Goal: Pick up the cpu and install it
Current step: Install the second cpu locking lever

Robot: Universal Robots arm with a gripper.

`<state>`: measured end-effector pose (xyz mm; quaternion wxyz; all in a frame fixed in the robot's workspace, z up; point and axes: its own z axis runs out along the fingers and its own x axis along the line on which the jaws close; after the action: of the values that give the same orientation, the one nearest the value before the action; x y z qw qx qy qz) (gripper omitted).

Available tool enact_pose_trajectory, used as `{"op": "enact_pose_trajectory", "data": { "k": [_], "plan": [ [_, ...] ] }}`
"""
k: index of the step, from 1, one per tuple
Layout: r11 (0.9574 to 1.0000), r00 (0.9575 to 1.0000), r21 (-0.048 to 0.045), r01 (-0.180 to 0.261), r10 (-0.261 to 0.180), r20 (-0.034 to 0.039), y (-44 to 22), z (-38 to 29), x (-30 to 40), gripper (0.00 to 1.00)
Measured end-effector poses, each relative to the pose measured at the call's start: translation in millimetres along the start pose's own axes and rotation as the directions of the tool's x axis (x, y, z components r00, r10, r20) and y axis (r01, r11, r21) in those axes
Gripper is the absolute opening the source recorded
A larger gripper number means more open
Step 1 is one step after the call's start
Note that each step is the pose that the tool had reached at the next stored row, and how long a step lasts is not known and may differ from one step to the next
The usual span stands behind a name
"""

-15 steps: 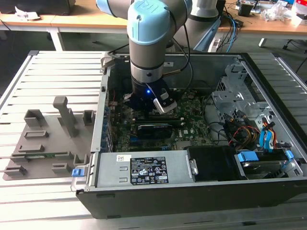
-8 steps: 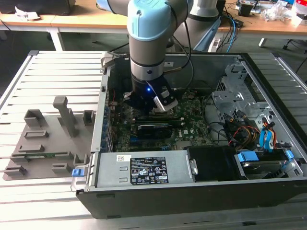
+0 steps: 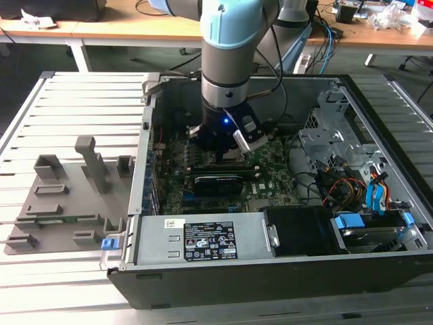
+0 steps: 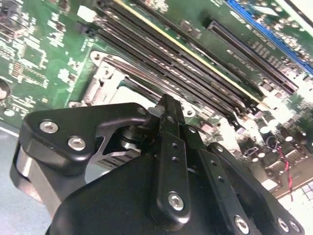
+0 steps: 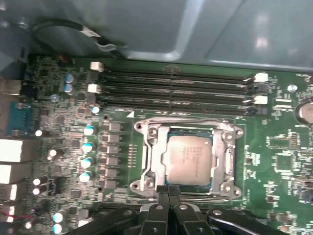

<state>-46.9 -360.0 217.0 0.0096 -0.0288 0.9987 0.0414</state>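
The cpu, a flat square chip with a pale silver top, lies seated in the metal socket frame on the green motherboard. In the first wrist view my gripper has its two black fingers pressed together, and their tips stand right at the chip's near edge with nothing between them. The second wrist view has the same shut fingers over the socket frame. In the exterior view the gripper reaches down inside the open computer case, over the board's middle.
Black memory slots run beside the socket, and a row of capacitors stands on its other side. A power supply, a drive cage and loose cables crowd the case. A grey parts fixture lies at the exterior view's left.
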Motion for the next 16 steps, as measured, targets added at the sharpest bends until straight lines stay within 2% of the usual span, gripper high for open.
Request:
{"op": "enact_pose_trajectory", "data": {
  "k": [3,5,7,9,13,15,16],
  "plan": [
    [0.9998,1.0,0.0189,0.0,0.0,-0.0014,7.9,-0.2,-7.6,0.11],
    [0.9996,1.0,0.0292,0.001,0.0,-0.0019,12.1,-1.4,-9.2,0.11],
    [0.9986,1.0,0.052,0.001,-0.001,-0.0032,22.0,-4.0,-11.3,0.11],
    [0.9982,1.0,0.0605,0.001,-0.001,-0.0038,26.9,-4.9,-12.3,0.11],
    [0.997,1.0,0.0777,0.001,-0.001,-0.0049,40.5,-13.6,-13.8,0.11],
    [0.9965,1.0,0.0833,0.002,-0.001,-0.0052,43.5,-15.4,-14.1,0.11],
    [0.996,1.0,0.089,0.002,-0.001,-0.0055,46.8,-17.9,-14.5,0.11]
  ]
}}
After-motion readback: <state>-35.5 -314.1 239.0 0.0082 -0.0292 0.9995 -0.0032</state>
